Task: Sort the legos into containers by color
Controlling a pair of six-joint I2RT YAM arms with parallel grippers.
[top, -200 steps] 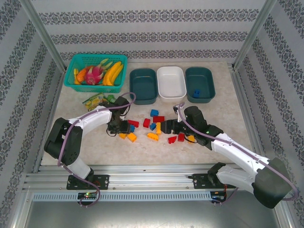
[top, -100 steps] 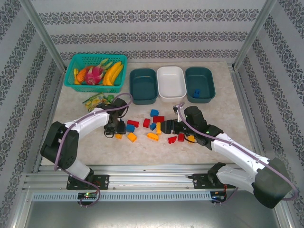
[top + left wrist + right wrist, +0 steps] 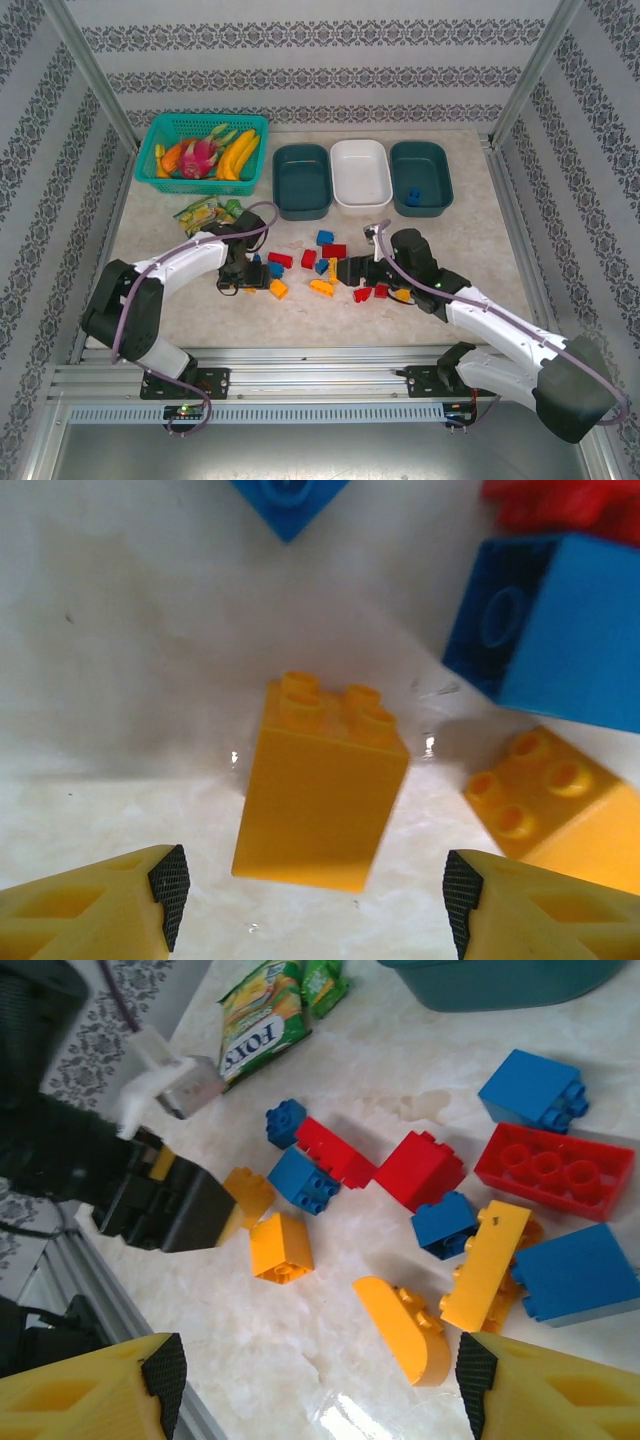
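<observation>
Left gripper gaped wide, yellow brick lay between tips. Judged light, rigid, slick; pinch flat sides. Right gripper gaped, empty.

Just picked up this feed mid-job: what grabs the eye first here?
The scatter of red, blue and yellow legos mid-table, between the left gripper and the right gripper, stands out first. The left wrist view has a yellow brick centred just ahead of the open fingers. At the far edge, one blue brick lies in the right teal tub, and a turquoise basket of toy fruit fills the far-left corner.
</observation>
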